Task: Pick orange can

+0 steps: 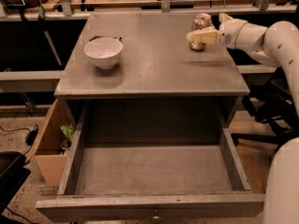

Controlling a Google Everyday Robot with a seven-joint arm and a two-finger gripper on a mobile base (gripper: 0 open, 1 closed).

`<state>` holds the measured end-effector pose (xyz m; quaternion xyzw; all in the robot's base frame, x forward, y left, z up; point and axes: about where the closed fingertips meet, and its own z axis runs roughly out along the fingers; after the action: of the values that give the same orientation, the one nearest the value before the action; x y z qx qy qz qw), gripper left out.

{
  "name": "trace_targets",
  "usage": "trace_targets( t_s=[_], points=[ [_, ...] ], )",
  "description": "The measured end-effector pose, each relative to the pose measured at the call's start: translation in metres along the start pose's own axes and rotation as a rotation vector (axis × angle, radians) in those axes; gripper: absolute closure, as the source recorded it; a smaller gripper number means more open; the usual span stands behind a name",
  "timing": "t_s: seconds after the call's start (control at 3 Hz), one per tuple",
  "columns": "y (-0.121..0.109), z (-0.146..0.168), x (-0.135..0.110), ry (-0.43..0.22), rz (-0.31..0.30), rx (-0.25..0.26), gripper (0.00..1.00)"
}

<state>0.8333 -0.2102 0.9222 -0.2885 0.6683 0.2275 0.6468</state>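
Note:
The orange can stands upright near the back right corner of the grey table top; it is shiny orange-gold with a silver top rim. My gripper comes in from the right at the can's height. It is open. Its near pale finger lies across the front of the can's lower half, and the far finger is in view to the right of the can. The can rests on the table, apparently between the jaws. The white arm runs off to the right.
A white bowl sits at the left of the table top. Below, a wide drawer is pulled fully open. A cardboard box stands on the floor at the left, and a black chair base at the right.

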Motion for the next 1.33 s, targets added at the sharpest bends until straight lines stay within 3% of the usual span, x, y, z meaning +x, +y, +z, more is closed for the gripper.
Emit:
trace_targets(
  t_s=[0.33,1.33],
  points=[
    [0.002,0.0198,0.0085,-0.005,0.051,-0.022,0.18],
    [0.0082,0.0281,0.0094,-0.005,0.053,-0.034,0.88]
  ],
)
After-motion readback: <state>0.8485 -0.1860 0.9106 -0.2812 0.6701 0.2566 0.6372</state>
